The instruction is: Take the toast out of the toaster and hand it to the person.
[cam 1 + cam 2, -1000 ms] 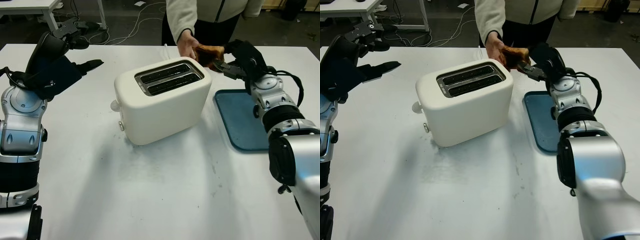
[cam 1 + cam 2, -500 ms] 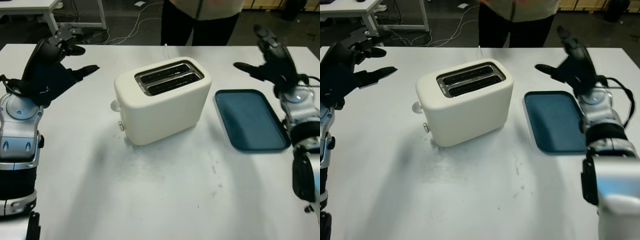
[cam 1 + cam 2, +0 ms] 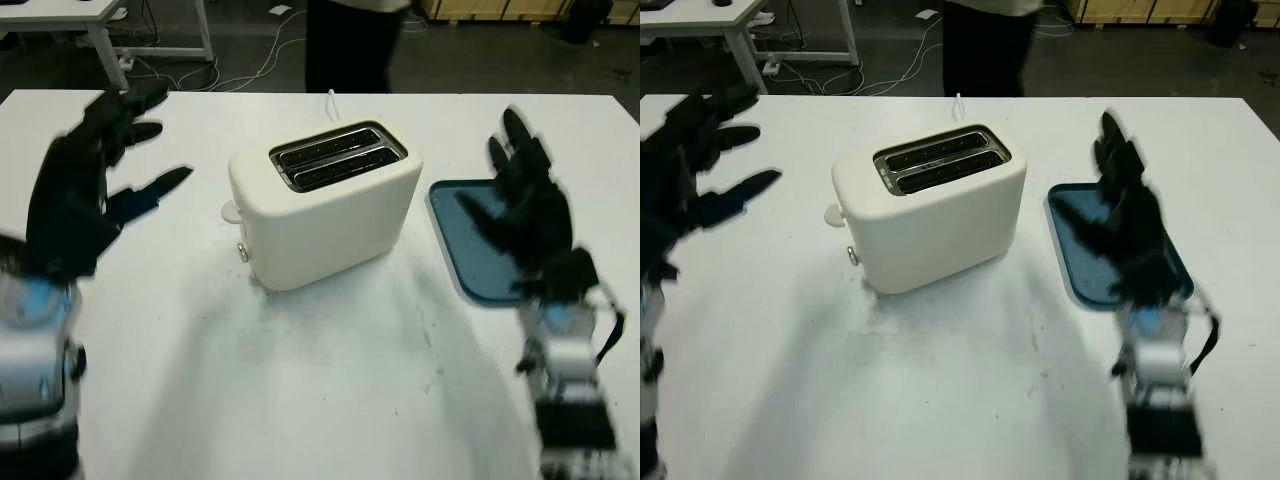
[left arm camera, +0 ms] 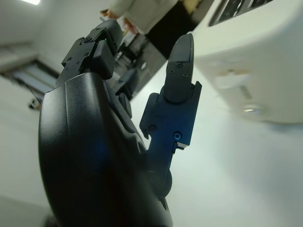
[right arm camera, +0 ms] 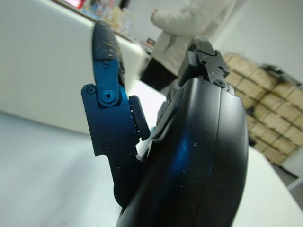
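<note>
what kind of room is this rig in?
Likely a robotics lab or workshop, not a kitchen: loose cables on a dark floor, a white desk behind the table, stacked cardboard boxes, and a lone toaster.

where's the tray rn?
The blue tray lies flat on the white table, on the robot's right side next to the toaster, with the open right hand above it.

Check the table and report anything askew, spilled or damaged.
Nothing stands out. The white toaster stands upright mid-table with both slots showing no toast, and the blue tray lies flat beside it. The left hand and right hand are open, above the table.
</note>
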`<state>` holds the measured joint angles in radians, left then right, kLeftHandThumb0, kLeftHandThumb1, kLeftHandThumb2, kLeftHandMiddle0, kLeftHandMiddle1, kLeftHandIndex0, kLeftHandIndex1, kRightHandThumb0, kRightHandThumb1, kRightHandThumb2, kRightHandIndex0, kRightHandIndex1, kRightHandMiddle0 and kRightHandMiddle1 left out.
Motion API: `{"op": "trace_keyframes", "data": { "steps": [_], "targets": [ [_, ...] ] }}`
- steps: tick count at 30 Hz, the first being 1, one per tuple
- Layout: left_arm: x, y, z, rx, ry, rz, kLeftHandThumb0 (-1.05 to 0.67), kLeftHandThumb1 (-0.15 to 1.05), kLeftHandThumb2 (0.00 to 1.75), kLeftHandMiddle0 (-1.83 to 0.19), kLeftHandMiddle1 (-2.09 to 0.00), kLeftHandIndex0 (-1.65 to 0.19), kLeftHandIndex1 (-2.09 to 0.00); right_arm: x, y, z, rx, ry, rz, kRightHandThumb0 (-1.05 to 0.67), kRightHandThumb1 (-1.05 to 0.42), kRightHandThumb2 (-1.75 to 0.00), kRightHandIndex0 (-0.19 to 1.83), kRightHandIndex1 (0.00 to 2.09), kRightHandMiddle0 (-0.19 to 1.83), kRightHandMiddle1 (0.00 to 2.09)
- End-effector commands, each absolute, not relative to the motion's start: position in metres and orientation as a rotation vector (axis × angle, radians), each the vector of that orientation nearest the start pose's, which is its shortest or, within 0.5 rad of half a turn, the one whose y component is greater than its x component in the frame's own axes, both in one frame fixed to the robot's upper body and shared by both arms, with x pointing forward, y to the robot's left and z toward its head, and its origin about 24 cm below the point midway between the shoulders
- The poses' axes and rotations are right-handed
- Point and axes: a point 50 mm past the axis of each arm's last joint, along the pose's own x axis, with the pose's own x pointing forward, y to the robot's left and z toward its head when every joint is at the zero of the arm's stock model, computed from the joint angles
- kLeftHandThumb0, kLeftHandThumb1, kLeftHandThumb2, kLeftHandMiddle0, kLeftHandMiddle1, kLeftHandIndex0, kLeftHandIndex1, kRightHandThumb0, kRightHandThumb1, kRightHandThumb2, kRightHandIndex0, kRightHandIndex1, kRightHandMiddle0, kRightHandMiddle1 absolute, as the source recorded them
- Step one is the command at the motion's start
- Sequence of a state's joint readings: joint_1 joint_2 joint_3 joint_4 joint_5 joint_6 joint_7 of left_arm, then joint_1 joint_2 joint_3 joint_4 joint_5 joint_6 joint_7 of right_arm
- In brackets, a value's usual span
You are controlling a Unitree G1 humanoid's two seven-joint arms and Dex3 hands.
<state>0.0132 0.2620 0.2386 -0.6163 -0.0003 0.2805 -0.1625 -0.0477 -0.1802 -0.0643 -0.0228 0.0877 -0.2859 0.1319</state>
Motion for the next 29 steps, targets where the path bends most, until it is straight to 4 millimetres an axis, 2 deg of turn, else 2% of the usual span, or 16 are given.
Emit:
{"op": "trace_keyframes", "data": {
  "steps": [1, 7, 13, 19, 29],
  "targets": [
    [0.212, 0.207, 0.166, 0.319, -0.339, 0.051, -0.37, 0.92, 0.38, 0.0, -0.64, -0.16, -0.24, 0.251, -0.176, 0.095, -0.153, -0.369, 0.089, -0.49, -0.92, -0.6, 0.14, 0.06, 0.16, 0.04],
    [0.198, 0.194, 0.146, 0.272, -0.321, 0.067, -0.45, 0.92, 0.45, 0.0, -0.52, -0.13, -0.17, 0.244, -0.158, 0.088, -0.17, -0.351, 0.052, -0.57, -0.92, -0.79, 0.18, 0.06, 0.18, 0.03],
    [0.191, 0.179, 0.128, 0.234, -0.296, 0.061, -0.4, 0.92, 0.52, -0.01, -0.4, -0.11, -0.11, 0.241, -0.15, 0.068, -0.05, -0.235, 0.0, -0.53, -0.92, -0.8, 0.1, 0.01, 0.12, 0.0],
    [0.194, 0.172, 0.108, 0.208, -0.233, 0.046, -0.47, 0.92, 0.54, -0.03, -0.4, -0.13, -0.11, 0.245, -0.151, 0.047, -0.01, -0.163, -0.019, -0.53, -0.92, -0.78, 0.05, 0.01, 0.08, 0.0],
    [0.197, 0.17, 0.104, 0.192, -0.211, 0.033, -0.42, 0.92, 0.57, -0.03, -0.35, -0.13, -0.07, 0.246, -0.15, 0.038, 0.028, -0.127, -0.044, -0.52, -0.92, -0.78, 0.08, 0.02, 0.09, 0.01]
  ]
}}
